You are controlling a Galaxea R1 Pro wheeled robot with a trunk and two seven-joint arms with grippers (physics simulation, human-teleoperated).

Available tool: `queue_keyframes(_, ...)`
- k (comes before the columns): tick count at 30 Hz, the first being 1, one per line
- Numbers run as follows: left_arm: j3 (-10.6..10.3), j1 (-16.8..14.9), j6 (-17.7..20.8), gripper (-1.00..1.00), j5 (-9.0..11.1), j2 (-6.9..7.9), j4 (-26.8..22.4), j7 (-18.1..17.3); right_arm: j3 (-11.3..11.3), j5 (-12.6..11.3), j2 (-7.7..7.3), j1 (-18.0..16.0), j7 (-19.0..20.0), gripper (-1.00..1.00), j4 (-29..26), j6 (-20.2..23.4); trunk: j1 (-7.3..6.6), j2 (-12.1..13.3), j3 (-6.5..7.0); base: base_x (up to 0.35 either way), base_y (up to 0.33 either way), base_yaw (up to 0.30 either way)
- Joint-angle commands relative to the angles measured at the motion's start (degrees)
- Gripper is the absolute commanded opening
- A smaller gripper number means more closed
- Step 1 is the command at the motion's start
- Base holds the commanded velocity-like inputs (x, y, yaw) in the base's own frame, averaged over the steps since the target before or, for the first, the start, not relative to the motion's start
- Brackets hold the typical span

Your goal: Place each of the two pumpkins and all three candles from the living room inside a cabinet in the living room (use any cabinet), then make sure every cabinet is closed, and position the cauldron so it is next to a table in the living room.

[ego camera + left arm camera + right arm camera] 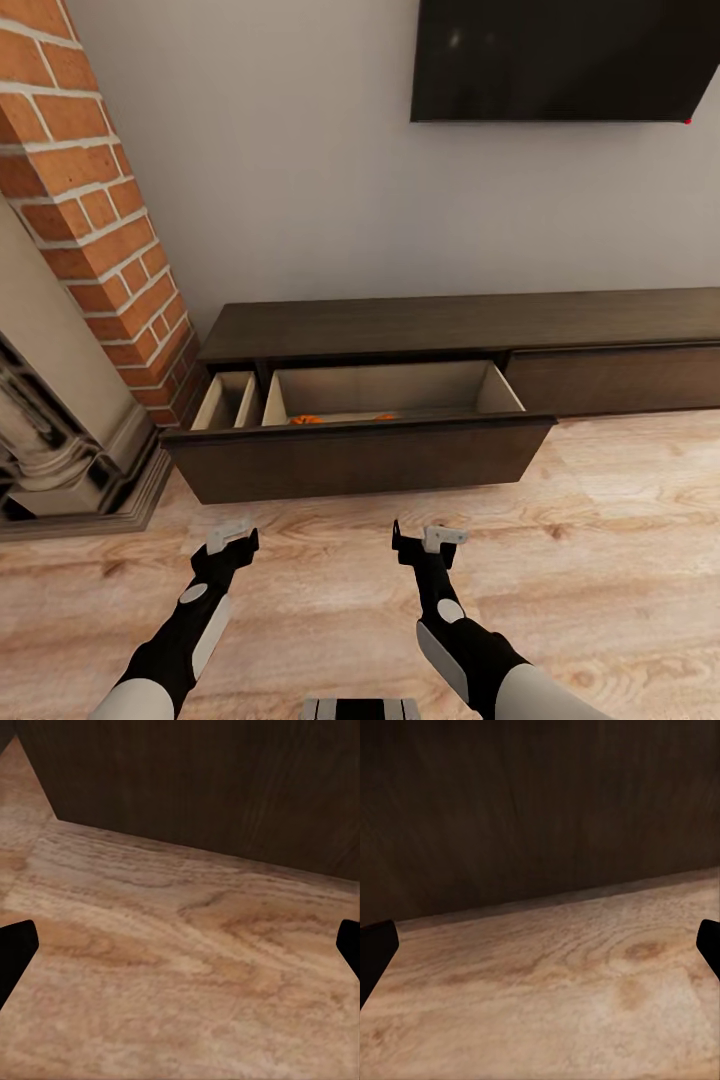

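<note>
Grey wall (300, 180); brick fireplace (95, 230); wall-mounted television (565, 60); wood floor (600, 560).

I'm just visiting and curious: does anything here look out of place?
Yes: the cabinet's left drawer stands pulled out over the floor, with something orange inside. The right front is shut.

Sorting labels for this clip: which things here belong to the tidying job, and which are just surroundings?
Job:
- cabinet, left drawer front pulled out
- orange items inside, too hidden to identify
- left claw, right claw, both open and empty

Surroundings:
- brick fireplace
- wall TV
- wood floor
</note>
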Motion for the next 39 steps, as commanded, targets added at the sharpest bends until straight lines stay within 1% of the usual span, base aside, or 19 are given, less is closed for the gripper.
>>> queue_keyframes(1, 0.00, -0.02, -0.28, 1.00, 0.64, -0.03, 0.02, 0.00, 0.49, -0.46, -0.04, -0.06, -0.37, 1.00, 0.02, -0.32, -0.01, -0.02, -0.04, 0.000, 0.000, 0.000)
queue_keyframes(4, -0.05, 0.00, -0.59, 1.00, 0.68, -0.03, 0.02, -0.04, 0.45, -0.45, -0.04, -0.06, -0.37, 1.00, 0.02, -0.39, -0.01, -0.02, -0.04, 0.000, 0.000, 0.000)
queue_keyframes(8, -0.08, 0.09, -3.47, 1.00, 0.66, -0.03, 0.02, -0.16, 0.43, -0.45, -0.04, -0.07, -0.35, 1.00, 0.02, -0.42, -0.01, -0.02, -0.04, 0.102, 0.000, 0.000)
queue_keyframes(11, -0.11, 0.10, -3.98, 1.00, 0.63, -0.03, 0.04, -0.12, 0.42, -0.45, -0.04, -0.07, -0.35, 1.00, 0.02, -0.42, -0.01, -0.02, -0.04, 0.242, 0.000, 0.000)
queue_keyframes(17, -0.09, 0.09, -4.17, 1.00, 0.62, -0.03, 0.19, -0.10, 0.42, -0.45, -0.04, -0.06, -0.31, 1.00, 0.02, -0.42, -0.01, -0.02, -0.04, 0.139, 0.000, 0.000)
queue_keyframes(30, -0.11, 0.09, -4.20, 1.00, 0.62, -0.03, 0.20, -0.09, 0.49, -0.43, -0.04, -0.07, -0.28, 1.00, 0.02, -0.42, -0.01, -0.02, -0.04, 0.297, 0.000, 0.000)
queue_keyframes(39, -0.12, 0.10, -4.25, 1.00, 0.62, -0.03, 0.20, -0.11, 0.45, -0.43, -0.04, -0.06, -0.28, 1.00, 0.02, -0.42, -0.01, -0.02, -0.04, 0.142, 0.000, 0.000)
